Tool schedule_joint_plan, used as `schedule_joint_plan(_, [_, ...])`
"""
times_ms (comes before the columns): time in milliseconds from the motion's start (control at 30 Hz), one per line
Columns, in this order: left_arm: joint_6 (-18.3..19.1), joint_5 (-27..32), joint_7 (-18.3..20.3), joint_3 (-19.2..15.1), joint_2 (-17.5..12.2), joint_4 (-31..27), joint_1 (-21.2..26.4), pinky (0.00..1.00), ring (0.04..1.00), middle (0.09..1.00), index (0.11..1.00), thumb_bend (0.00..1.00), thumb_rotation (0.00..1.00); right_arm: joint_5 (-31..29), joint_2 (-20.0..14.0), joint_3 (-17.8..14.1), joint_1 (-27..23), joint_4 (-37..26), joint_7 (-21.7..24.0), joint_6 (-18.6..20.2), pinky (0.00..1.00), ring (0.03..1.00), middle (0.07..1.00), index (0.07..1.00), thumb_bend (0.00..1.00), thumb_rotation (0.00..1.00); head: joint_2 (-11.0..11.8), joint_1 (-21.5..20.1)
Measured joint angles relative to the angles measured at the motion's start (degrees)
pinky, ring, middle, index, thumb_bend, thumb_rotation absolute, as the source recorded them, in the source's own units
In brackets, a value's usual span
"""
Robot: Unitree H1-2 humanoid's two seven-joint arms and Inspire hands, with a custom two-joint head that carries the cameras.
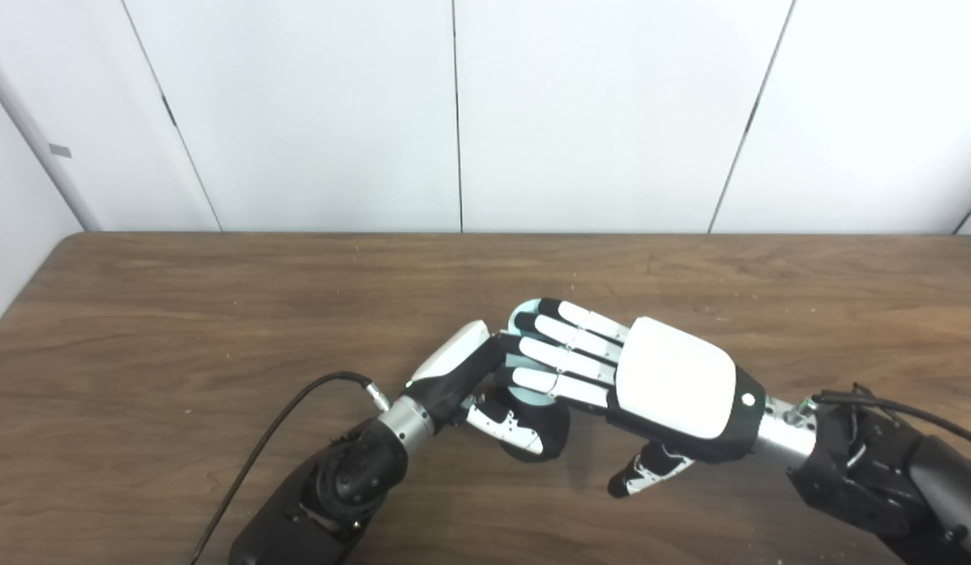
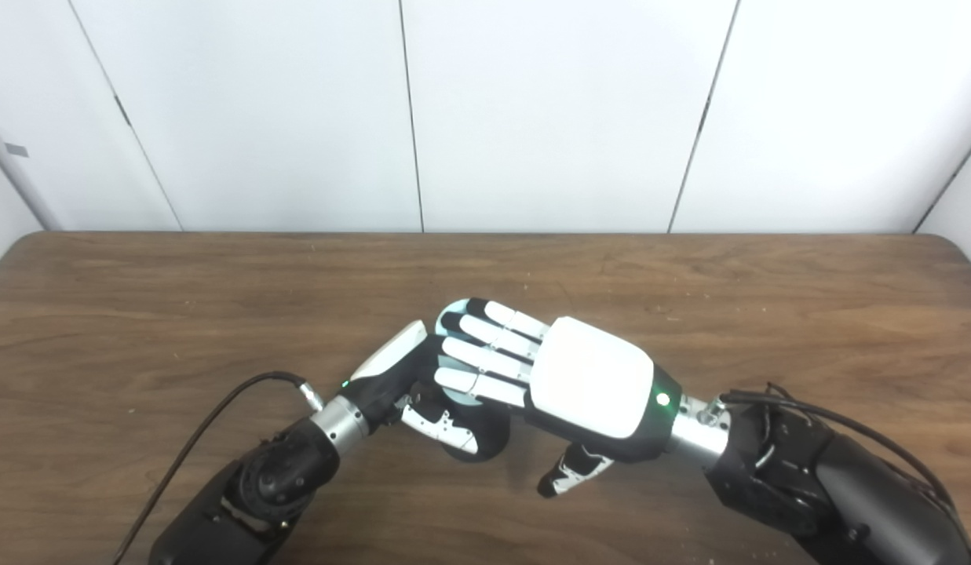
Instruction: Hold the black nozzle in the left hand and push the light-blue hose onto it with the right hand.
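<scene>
My right hand (image 1: 673,388) lies palm-down over the middle of the table, its fingers (image 1: 567,345) stretched out flat and close together toward my left, the thumb (image 1: 646,471) hanging free below and touching nothing. Under those fingers sits the light-blue hose (image 1: 523,318) — I see only a pale blue curve beyond the fingertips and slivers of it between them. The hand merely covers it and does not grip it.

My left hand (image 1: 473,377) meets it from the other side, tilted on edge with its white back turned up. Its fingers are tucked out of sight beneath my right fingers, and its thumb (image 1: 505,424) lies across a rounded black shape, which I take for the black nozzle (image 1: 544,439), resting on the wood just below the blue. The hand seems closed around it, though the grasp itself is hidden.

The two views differ little: the left eye view shows a broader strip of blue between my fingers, while the right eye view shows more of the black shape's lower edge (image 2: 473,447) clear of the thumb.

A black cable (image 1: 297,400) loops from my left wrist over the wooden table (image 1: 179,314), and white wall panels (image 1: 312,110) stand behind.
</scene>
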State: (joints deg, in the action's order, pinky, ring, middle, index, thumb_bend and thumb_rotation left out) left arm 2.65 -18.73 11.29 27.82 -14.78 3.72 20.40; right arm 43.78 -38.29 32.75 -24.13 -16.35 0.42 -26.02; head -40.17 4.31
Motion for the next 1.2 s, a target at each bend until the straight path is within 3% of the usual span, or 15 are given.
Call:
schedule_joint_plan(500, [0.03,0.01,0.13,-0.10,-0.01,0.00,0.01,0.27,0.352,0.470,0.488,0.53,0.00,-10.40,5.63,-8.65,3.25,-0.44,10.45,0.01,1.00,0.999,0.987,0.963,0.74,0.17,0.00,0.00])
schedule_joint_plan(667, [0.03,0.11,0.19,-0.14,0.00,0.00,0.02,0.28,0.357,0.474,0.486,0.53,0.00,-11.36,7.44,-12.11,3.16,-0.43,10.06,0.01,1.00,0.994,0.991,0.966,0.76,0.15,0.00,-0.09])
schedule_joint_plan(867, [0.04,0.11,0.27,-0.11,0.02,0.00,0.06,0.30,0.379,0.483,0.480,0.53,0.00,-12.14,10.41,-13.24,1.98,-0.43,9.26,0.01,1.00,0.984,0.982,0.955,0.80,0.11,0.00,0.00])
schedule_joint_plan(1200, [0.08,0.11,0.40,-0.13,0.02,0.00,0.09,0.29,0.370,0.480,0.482,0.53,0.00,-11.79,11.01,-14.45,1.54,-0.40,10.24,0.01,1.00,0.981,0.979,0.950,0.80,0.10,-0.09,-0.09])
